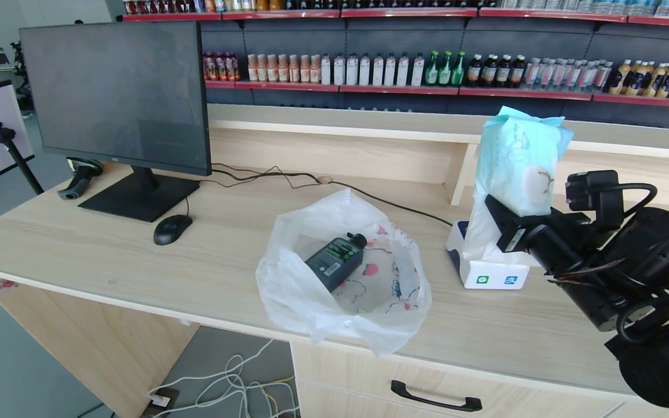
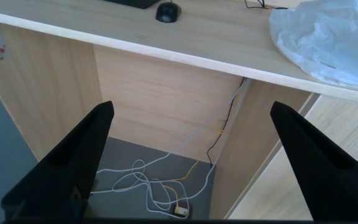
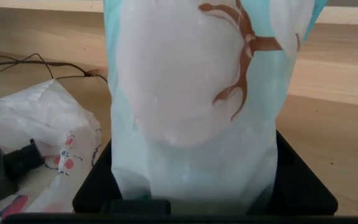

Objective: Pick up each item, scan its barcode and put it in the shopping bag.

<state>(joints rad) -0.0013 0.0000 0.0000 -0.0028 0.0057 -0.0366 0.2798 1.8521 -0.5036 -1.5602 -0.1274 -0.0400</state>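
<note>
Within the right claw [image 1: 498,227], upright pale-blue pack [image 1: 520,162].

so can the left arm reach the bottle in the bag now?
Probably not directly. The left gripper, open, sits in front of the counter edge, about level with it. The shopping bag mouth is open upward over the bottle; raise first.

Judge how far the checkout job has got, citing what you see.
Done: a dark bottle lies in the shopping bag. In hand: the right gripper holds a pale blue packet upright by the white scanner. Left: bagging that packet.
</note>
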